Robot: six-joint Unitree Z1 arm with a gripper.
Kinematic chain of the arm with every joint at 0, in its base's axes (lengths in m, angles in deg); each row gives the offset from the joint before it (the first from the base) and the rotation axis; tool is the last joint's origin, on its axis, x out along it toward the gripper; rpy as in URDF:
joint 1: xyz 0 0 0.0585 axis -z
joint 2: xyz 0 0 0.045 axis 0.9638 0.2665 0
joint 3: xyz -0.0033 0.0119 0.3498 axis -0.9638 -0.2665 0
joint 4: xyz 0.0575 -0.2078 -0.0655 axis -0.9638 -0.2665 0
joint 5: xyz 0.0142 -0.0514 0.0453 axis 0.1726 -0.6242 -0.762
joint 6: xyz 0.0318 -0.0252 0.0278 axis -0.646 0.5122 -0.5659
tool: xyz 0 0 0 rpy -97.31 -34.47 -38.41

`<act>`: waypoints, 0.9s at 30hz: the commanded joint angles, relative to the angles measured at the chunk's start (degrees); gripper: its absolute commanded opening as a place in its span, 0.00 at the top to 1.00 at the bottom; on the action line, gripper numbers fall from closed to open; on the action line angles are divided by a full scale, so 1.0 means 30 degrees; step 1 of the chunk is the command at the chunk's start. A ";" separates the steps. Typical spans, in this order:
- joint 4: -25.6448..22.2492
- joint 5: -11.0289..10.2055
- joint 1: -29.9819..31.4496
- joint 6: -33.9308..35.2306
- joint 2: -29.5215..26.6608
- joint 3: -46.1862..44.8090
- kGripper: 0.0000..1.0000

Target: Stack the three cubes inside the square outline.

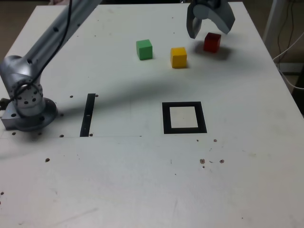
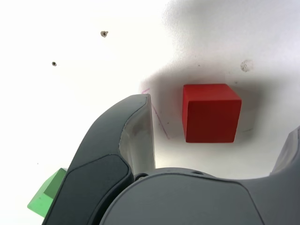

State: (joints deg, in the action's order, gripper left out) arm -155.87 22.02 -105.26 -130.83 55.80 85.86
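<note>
Three cubes stand at the far side of the white table: green [image 1: 144, 49], yellow [image 1: 178, 57] and red [image 1: 212, 42], each apart from the others. My gripper [image 1: 209, 26] hangs open just above the red cube. In the wrist view the red cube [image 2: 211, 112] lies between the spread jaws with a gap to each finger [image 2: 136, 131], and a corner of the green cube [image 2: 44, 199] peeks past the left finger. The square outline [image 1: 184, 118], a black frame with a pale centre, lies nearer the camera with nothing inside it.
A narrow black strip [image 1: 88, 115] lies on the table at the exterior view's left, beside the arm's base [image 1: 26, 107]. Small screw holes dot the table [image 1: 142, 180]. Cables hang past the table edge at the exterior view's right.
</note>
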 commanded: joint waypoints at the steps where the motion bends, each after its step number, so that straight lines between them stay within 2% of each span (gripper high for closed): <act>1: 0.0109 -0.0025 0.0047 -0.0023 0.0253 0.0109 0.02; 17: -0.0297 0.0024 0.0408 0.0084 0.1018 0.0765 0.06; 27: -0.0391 -0.0095 0.0523 0.0420 0.1083 0.0990 0.24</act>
State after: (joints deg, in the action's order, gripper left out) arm -157.02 21.83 -103.85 -129.82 58.63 88.45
